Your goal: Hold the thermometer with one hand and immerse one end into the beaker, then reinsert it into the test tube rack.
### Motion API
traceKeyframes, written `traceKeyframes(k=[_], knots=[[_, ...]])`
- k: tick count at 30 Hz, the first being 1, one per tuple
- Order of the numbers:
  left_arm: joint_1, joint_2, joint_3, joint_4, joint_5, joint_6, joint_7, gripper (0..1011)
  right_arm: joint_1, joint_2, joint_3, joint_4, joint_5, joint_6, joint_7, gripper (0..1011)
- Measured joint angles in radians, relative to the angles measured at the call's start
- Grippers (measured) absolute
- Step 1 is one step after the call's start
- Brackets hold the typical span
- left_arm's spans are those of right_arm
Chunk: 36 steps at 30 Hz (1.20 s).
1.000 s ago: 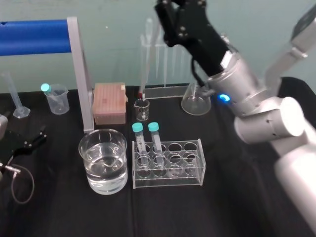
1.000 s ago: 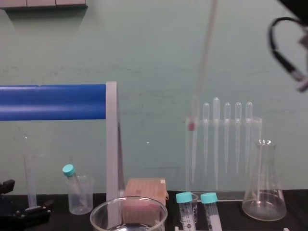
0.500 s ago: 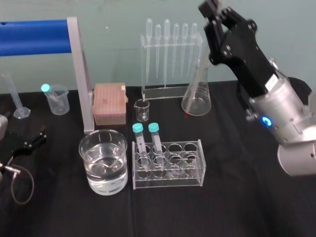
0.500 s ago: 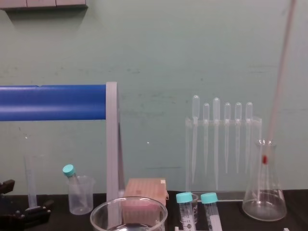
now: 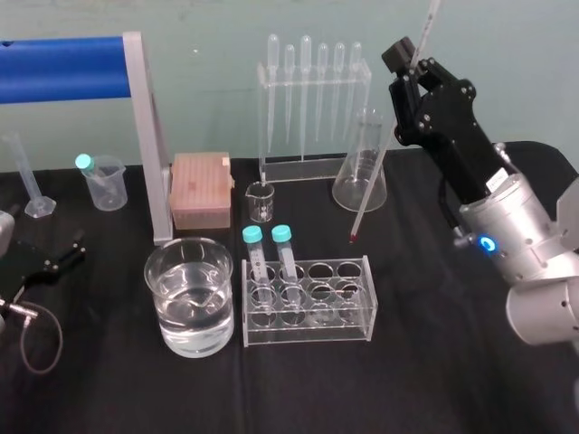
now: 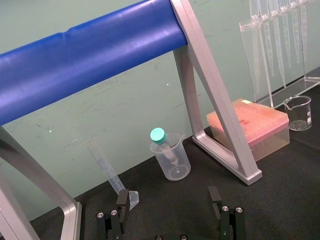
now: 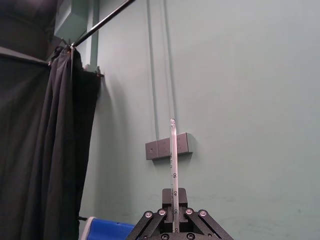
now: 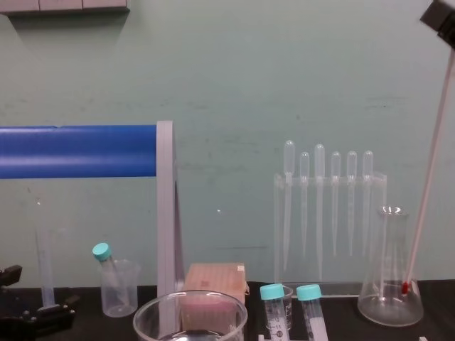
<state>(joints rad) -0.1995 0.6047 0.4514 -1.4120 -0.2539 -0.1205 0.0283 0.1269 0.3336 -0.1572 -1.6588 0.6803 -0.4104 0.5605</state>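
My right gripper [image 5: 406, 63] is shut on the thermometer [image 5: 375, 172], a long thin whitish rod held steeply tilted, high at the right. Its red bulb tip hangs in front of the conical flask, just above the right end of the clear test tube rack [image 5: 351, 312]. The chest view shows the thermometer [image 8: 426, 192] slanting down past the flask. Seen from the right wrist, the thermometer [image 7: 173, 165] rises from between the fingers. The water-filled beaker [image 5: 161, 271] stands left of the rack, and its rim [image 8: 142, 316] shows low in the chest view. My left gripper [image 6: 168, 195] rests open at the table's left.
Behind the rack stand a small glass beaker [image 5: 261, 201], a pink tip box [image 5: 200, 188], a pipette stand [image 5: 312, 99] and a conical flask [image 5: 360, 176]. A blue bar on a grey frame [image 5: 145, 136], a plastic cup [image 5: 101, 181] and a cylinder [image 5: 27, 176] stand at the left. Two teal-capped tubes sit in the rack.
My right gripper swung from over the pipette stand to the right and came lower. The thermometer's red tip travelled right and down, from beside the small beaker to just above the rack.
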Motion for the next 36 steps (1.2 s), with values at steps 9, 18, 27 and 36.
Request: traceKeyframes(k=[9,18,27,36], knots=[[0.0,0.0,0.0,0.0,0.0,0.0,0.0,1008,0.021,-0.004,-0.01,0.04,-0.006,0.031,0.005,55],[0.0,0.0,0.0,0.0,0.0,0.0,0.0,1008,0.017,0.0,-0.008,0.056,-0.01,0.039,0.002,55],[0.0,0.0,0.0,0.0,0.0,0.0,0.0,1008,0.038,-0.006,-0.021,0.099,-0.008,0.028,0.029,55],[0.0,0.0,0.0,0.0,0.0,0.0,0.0,1008,0.041,-0.004,-0.027,0.13,-0.014,0.025,0.035,55]])
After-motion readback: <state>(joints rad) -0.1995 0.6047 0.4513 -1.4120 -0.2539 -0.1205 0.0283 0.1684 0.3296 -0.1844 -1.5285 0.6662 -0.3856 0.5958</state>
